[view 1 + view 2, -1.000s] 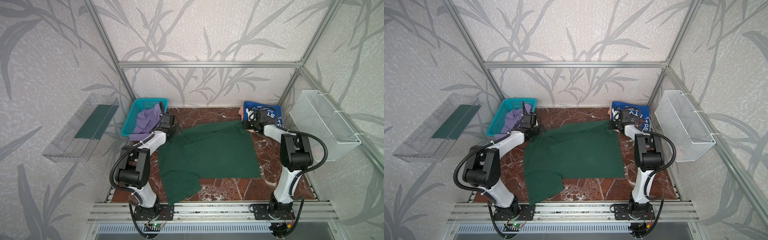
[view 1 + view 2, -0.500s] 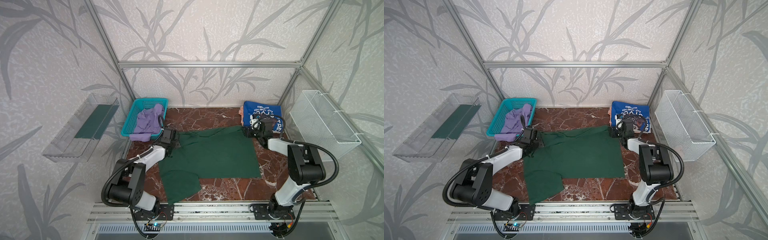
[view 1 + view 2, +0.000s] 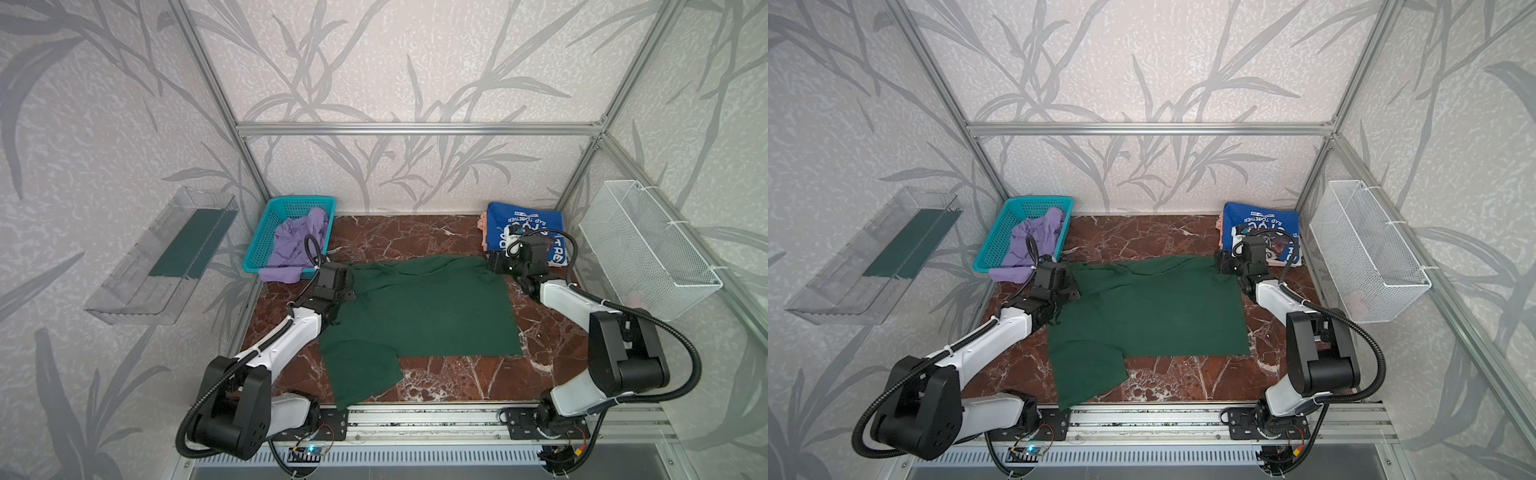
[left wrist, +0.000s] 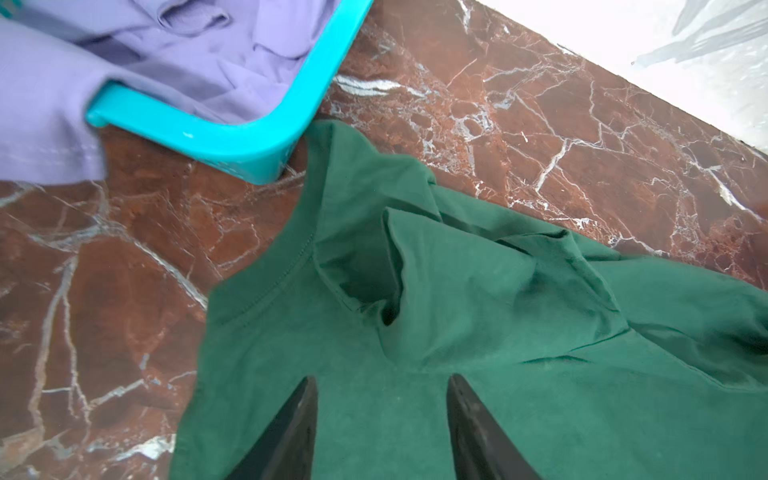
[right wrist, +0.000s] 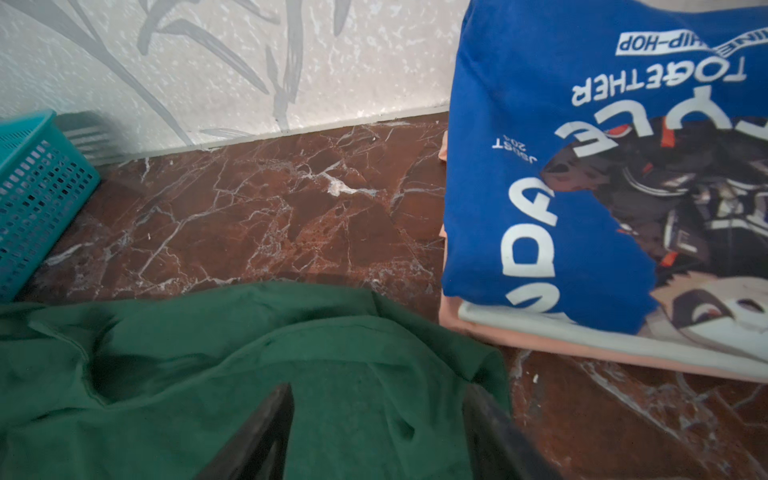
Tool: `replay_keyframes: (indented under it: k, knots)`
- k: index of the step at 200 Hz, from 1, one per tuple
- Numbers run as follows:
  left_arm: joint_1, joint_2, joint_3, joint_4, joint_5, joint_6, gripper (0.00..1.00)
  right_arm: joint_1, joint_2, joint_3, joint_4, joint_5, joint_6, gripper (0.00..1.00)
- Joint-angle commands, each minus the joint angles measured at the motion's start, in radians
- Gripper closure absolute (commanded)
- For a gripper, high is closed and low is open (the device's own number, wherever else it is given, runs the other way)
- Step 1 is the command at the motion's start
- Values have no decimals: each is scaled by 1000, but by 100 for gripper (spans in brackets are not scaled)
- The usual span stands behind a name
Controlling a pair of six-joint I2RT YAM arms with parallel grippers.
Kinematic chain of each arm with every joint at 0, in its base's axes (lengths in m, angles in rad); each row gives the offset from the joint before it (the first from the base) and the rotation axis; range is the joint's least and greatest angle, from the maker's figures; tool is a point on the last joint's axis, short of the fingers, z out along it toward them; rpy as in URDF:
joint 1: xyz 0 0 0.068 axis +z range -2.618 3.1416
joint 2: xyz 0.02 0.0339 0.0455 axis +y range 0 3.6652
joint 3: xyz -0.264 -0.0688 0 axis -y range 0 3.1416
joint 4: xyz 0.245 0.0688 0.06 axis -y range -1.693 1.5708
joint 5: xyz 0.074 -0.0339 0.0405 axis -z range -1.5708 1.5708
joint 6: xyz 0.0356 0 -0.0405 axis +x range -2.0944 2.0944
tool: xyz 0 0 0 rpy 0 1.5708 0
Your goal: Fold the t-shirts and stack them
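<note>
Both pairs of jaws, shut on the far corners of the dark green t-shirt (image 3: 419, 307) a second earlier, had opened and let go, leaving it spread on the desk (image 3: 415, 237), seemingly ready for folding.

Top views look steeply down; wrist views, close, share the green t-shirt (image 4: 498, 374).

pale walls (image 3: 415, 62) printed with grey leaf shapes close in a red-brown marbled table (image 3: 395, 237) (white veins all over). aluminium bars (image 3: 415, 129) frame the corners; a clear plastic tray (image 3: 124, 291) hangs left, a white wire basket (image 3: 648, 245) right.
</note>
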Motion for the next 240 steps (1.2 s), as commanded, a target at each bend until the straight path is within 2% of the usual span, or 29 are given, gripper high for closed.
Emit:
replay_keyframes:
  k: [1,54,125,170,219,240]
  knots:
    - [-7,38,58,-41,30,2,45,6,48,85,-208,-14,62,34]
    - [-14,238,260,-43,122,31,37,60,115,146,-288,-65,73,34]
    - [-68,664,670,-194,240,141,36,60,-9,15,-327,-15,91,32]
    - [-98,770,785,-284,152,187,40,60,-45,-73,-272,-58,136,32]
    - [-98,775,790,-286,120,188,73,60,-35,-67,-291,-51,125,32]
    - [-100,775,785,-287,131,182,80,60,-37,-65,-293,-40,129,32]
